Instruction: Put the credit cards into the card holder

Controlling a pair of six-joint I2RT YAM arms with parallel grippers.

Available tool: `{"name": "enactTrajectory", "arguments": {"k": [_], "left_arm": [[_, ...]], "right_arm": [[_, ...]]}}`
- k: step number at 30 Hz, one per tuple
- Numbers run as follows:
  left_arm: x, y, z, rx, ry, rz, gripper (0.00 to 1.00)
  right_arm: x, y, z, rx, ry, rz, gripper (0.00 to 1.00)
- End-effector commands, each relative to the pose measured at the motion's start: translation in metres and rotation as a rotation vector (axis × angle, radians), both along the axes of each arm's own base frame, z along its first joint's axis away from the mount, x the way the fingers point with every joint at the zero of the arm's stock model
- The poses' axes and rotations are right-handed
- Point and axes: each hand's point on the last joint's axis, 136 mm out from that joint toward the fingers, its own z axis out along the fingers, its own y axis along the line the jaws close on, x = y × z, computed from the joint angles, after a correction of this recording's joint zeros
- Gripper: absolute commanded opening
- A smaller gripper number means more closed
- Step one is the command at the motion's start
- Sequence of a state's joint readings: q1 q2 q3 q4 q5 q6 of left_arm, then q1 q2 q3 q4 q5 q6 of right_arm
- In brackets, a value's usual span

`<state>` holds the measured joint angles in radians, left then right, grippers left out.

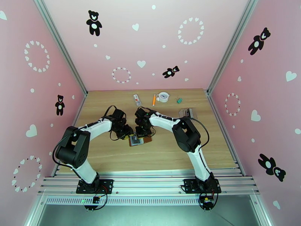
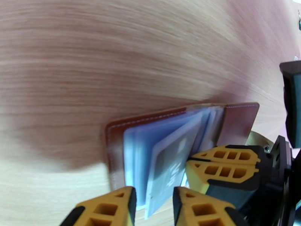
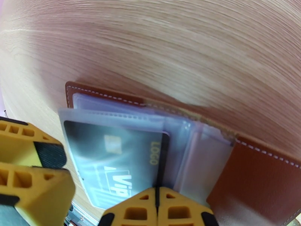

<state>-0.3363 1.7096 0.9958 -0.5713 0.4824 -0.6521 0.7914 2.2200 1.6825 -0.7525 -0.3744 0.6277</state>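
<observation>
Right at its own fingertips, the right gripper [image 3: 156, 208] was closed tight on an edge of a dark credit card [image 3: 113, 159] marked VIP. Its jaws met with only that thin edge between them. Just ahead of them, the card lay largely under a clear sleeve [image 3: 195, 147] of the card holder [image 3: 263, 177], which lay open and flat on the table [image 3: 188, 46]. Whether the card was fully home in its pocket could not be told.

To that gripper's left, the left gripper [image 2: 152, 209] was narrowly parted. A loose corner of a sleeve hung in the gap between its fingers [image 2: 109, 208] with free space beside it, so it seemed to be steadying the leaf, not clamping it. Beyond both grippers the brown leather cover spread outward, and past it was bare wood.

The step in hand looked to be seating this card in its pocket. The next move would call for a level push along the sleeve's plane, with the pocket mouth held open on the left. The right gripper should release only once the card bottoms out. A tilted card could catch the sleeve's lip or drag the light holder.
</observation>
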Motion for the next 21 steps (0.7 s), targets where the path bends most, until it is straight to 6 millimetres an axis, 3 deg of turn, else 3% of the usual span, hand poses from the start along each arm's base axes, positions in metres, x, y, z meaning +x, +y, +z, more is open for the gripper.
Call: {"name": "enactTrajectory", "arguments": {"k": [1,12,21], "left_arm": [[0.001,-0.007,-0.005,-0.047,0.014,-0.001,0.31],[0.0,-0.012,-0.009,-0.07,0.019,-0.011,0.3],[0.009,-0.026,0.01,-0.162,-0.04,-0.031,0.29]], "right_arm": [[-0.012,-0.014,-0.019,-0.07,0.055,0.003,0.02],[-0.012,-0.014,-0.019,-0.071,0.057,0.002,0.02],[-0.005,-0.007,-0.007,-0.031,0.029,-0.011,0.02]]}}
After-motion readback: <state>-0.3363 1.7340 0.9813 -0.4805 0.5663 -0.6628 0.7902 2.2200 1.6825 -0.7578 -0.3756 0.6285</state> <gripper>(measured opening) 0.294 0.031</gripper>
